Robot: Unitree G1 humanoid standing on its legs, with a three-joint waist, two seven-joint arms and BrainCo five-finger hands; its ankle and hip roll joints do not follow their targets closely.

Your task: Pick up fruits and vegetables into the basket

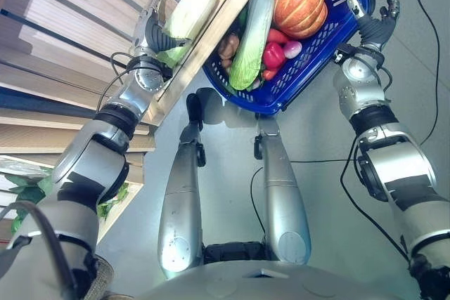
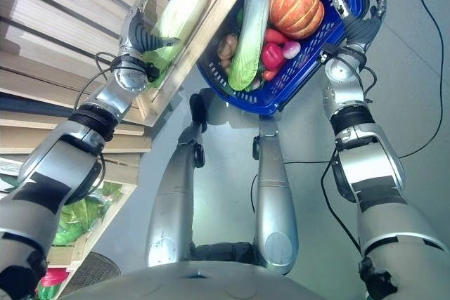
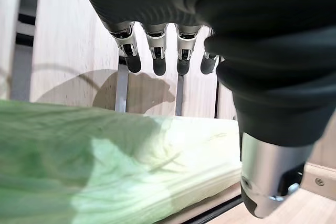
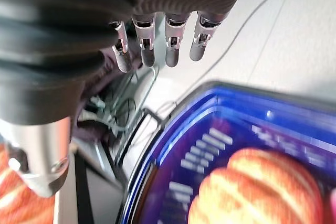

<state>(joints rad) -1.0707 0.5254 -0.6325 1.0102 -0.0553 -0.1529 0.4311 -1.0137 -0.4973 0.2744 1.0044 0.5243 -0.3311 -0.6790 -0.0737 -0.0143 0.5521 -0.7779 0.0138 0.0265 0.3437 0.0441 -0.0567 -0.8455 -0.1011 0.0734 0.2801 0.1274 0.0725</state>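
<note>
A pale green napa cabbage point(image 1: 191, 6) lies on the edge of a wooden shelf point(image 1: 56, 19). My left hand point(image 1: 151, 27) moves just above its near end, fingers point(image 3: 157, 59) straight beside the cabbage point(image 3: 105, 161), so the hand is open. To the right is the blue basket point(image 1: 281, 100). It holds an orange pumpkin point(image 1: 299, 1), a second long cabbage point(image 1: 253, 36), a red pepper point(image 1: 273, 54), a potato point(image 1: 228, 46) and a small purple-white bulb point(image 1: 292, 49). My right hand point(image 1: 376, 22) is open beside the basket's right rim point(image 4: 173, 145), holding nothing.
The slatted wooden shelf has a lower level with leafy greens point(image 2: 77, 219) at the lower left. Grey floor point(image 1: 316, 138) lies under and to the right of the basket. A wire frame point(image 4: 131, 108) shows past the basket's rim.
</note>
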